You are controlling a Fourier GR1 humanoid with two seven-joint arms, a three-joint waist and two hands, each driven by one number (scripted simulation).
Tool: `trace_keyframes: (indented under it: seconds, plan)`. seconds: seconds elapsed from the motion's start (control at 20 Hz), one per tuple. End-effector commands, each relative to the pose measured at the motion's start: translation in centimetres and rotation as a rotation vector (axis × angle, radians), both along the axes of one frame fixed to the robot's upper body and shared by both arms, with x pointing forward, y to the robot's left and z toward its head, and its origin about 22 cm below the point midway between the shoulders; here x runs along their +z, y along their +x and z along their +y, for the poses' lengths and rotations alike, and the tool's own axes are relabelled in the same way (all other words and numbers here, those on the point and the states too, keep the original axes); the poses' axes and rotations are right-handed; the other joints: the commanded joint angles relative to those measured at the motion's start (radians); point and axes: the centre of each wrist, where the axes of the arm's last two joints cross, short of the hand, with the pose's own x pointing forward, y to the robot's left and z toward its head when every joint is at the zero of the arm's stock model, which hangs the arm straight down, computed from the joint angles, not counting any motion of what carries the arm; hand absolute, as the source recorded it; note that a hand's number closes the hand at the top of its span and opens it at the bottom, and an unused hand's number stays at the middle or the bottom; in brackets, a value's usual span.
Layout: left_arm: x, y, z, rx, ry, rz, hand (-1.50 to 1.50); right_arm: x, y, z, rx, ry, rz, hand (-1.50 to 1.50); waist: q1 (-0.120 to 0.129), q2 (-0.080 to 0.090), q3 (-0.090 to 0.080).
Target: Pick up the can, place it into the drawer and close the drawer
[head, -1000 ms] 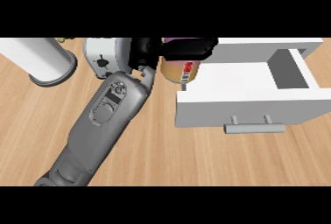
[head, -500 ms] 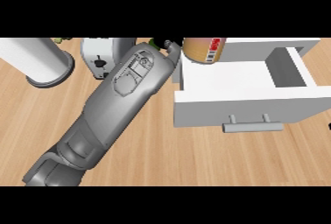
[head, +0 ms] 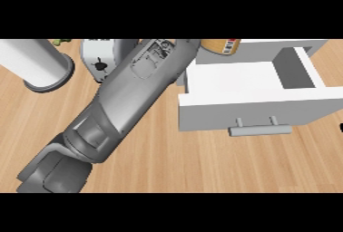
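The can (head: 222,45), tan with a white barcode label, hangs at the picture's upper edge above the back left corner of the open white drawer (head: 241,111). My left forearm (head: 134,90) runs from the lower left up to the can. The left hand is almost wholly cut off by the upper edge, and the can stays lifted at the wrist's end. The drawer's inside is bare, and its grey handle (head: 260,130) faces me. A dark sliver of my right hand (head: 340,118) shows at the right edge, too little to tell its fingers.
A white cylinder on a grey base (head: 36,63) stands at the back left. A white toaster (head: 100,56) sits beside it, partly behind my forearm. Something green (head: 60,42) peeks out at the top. Wooden counter (head: 201,163) stretches in front.
My left arm has swung right and away from me with the can. The can rose from beside the drawer's left wall to above its back corner.
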Motion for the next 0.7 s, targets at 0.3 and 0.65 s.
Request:
trace_keyframes:
  seconds: [0.3,0.65]
  plan:
    - [-1.7,0.3,-0.9,0.03,0.049,0.047,1.5,-0.5,1.6,0.2,0.023,0.008,-0.014,-1.5,-0.022,0.004,0.001]
    - [-2.0,0.9,-0.9,0.097,0.079,-0.014,1.5,0.1,2.3,0.5,0.041,-0.022,-0.007,-1.5,-0.045,0.013,0.002]
